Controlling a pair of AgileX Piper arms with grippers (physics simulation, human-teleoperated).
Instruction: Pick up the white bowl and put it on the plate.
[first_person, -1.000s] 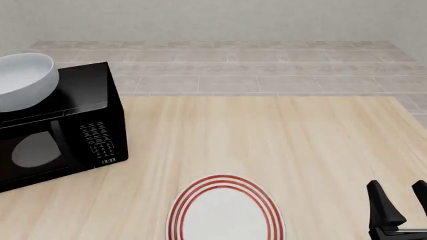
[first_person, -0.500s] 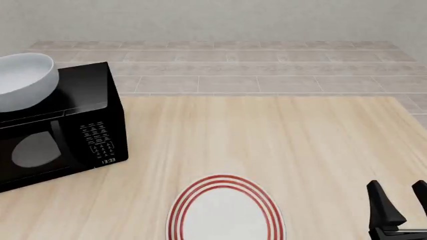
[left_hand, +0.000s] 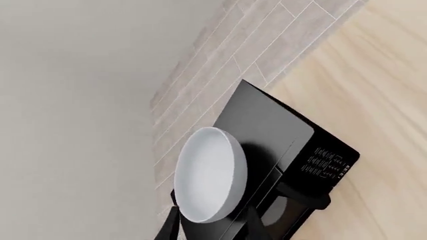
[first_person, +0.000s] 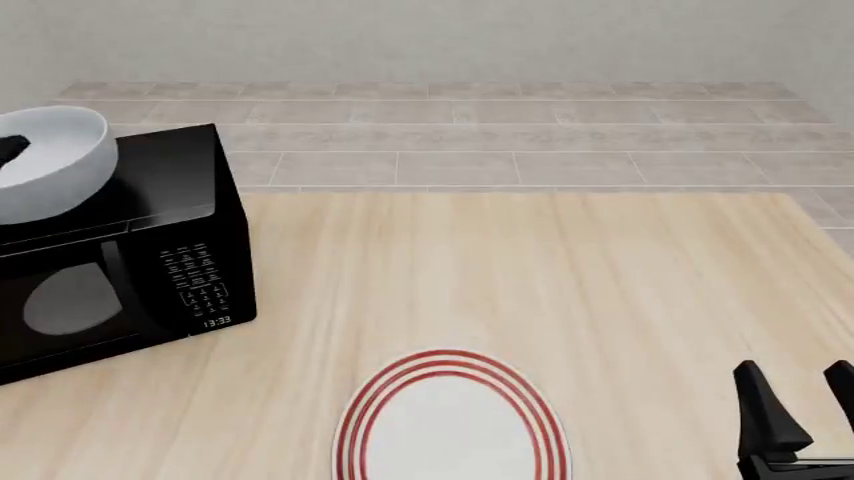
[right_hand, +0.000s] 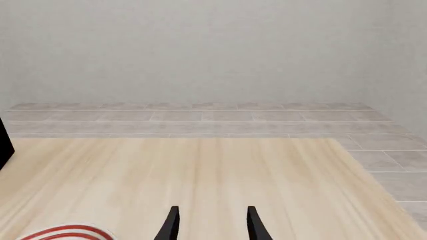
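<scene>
The white bowl (first_person: 51, 160) sits on top of the black microwave (first_person: 127, 260) at the table's (first_person: 534, 290) far left. The left gripper (left_hand: 210, 227) has its 2 fingers spread, still short of the bowl's rim, not visibly squeezing it. The plate (first_person: 451, 425) lies at the near edge. The right gripper (first_person: 801, 405) waits beside it, fingers apart and empty.

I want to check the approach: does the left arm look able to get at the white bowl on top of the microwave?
Probably yes: the left tool is open at the white bowl, which sits uncovered on the microwave.
</scene>
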